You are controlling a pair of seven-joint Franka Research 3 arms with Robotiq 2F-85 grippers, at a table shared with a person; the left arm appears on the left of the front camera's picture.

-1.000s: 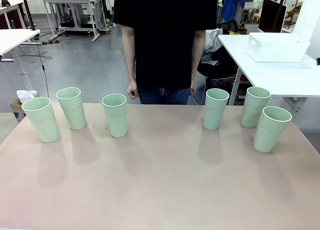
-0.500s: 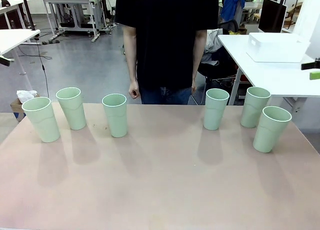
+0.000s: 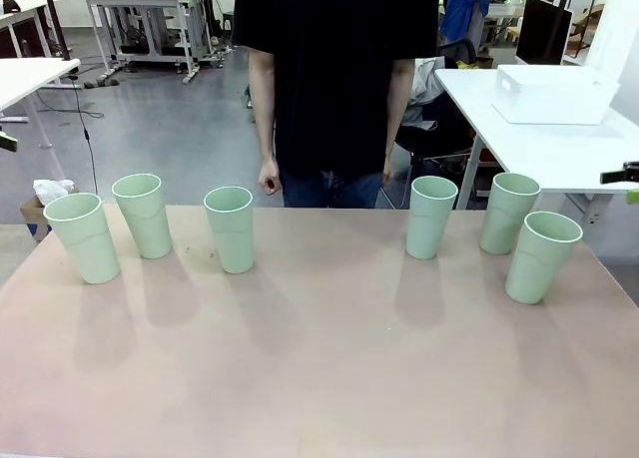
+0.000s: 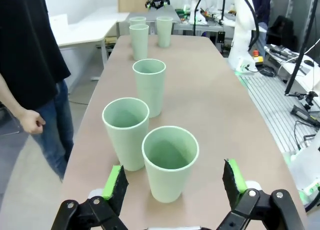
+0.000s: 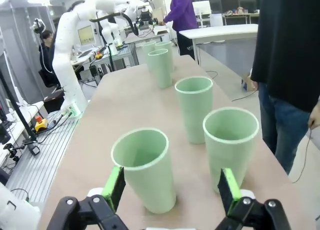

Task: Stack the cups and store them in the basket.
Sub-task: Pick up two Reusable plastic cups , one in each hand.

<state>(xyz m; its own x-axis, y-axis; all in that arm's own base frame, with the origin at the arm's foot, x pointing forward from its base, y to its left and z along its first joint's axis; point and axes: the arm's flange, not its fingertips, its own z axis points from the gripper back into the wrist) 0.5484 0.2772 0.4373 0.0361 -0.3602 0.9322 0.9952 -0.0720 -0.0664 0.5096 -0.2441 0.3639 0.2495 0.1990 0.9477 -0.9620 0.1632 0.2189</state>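
Along the far half of the surface, six cups are stood upright and apart, three toward its left end and three toward its right; none is nested yet. A person is placed at the surface's far edge, with both hands hung empty. The basket is kept off the surface, on a second white surface past its far right corner.

A second ago little of the arms was seen in the front view. Since then the dark fingertips at the surface's left and right edges have been lowered, so stacking is judged to be only starting.

The left jaws are spread wide, their green pads touching nothing, and the left end cup is lined up between them, just ahead. The right jaws are likewise held wide and empty, with the right end cup set just ahead, nearer one pad.
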